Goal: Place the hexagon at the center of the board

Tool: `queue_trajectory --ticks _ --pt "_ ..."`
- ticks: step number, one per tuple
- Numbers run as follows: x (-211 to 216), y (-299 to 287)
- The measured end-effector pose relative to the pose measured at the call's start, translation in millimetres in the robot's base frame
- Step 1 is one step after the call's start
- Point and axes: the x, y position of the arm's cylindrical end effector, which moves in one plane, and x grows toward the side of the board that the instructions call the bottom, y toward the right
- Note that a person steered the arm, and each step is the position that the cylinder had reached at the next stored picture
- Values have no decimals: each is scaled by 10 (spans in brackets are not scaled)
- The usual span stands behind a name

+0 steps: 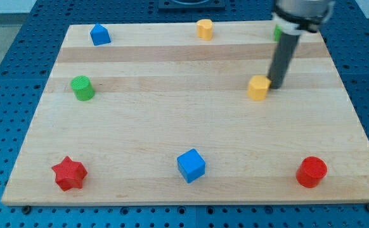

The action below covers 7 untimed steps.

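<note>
A yellow hexagon block [258, 87] sits on the wooden board [172, 126], right of the middle and a little toward the view's top. My tip [276, 85] stands just at the hexagon's right side, touching or nearly touching it. The dark rod rises from there toward the view's top edge.
A blue house-shaped block [99, 34] lies at the top left, a yellow block [204, 29] at the top middle, and a green block [277, 31] mostly hidden behind the rod. A green cylinder [82, 87] is at the left, a red star [68, 173] at the bottom left, a blue cube [191, 165] at the bottom middle, a red cylinder [311, 171] at the bottom right.
</note>
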Motion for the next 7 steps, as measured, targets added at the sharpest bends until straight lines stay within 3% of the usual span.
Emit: queue_trajectory --ticks 1,3,7 --pt "0 -194" --pt "0 553" --pt "314 290"
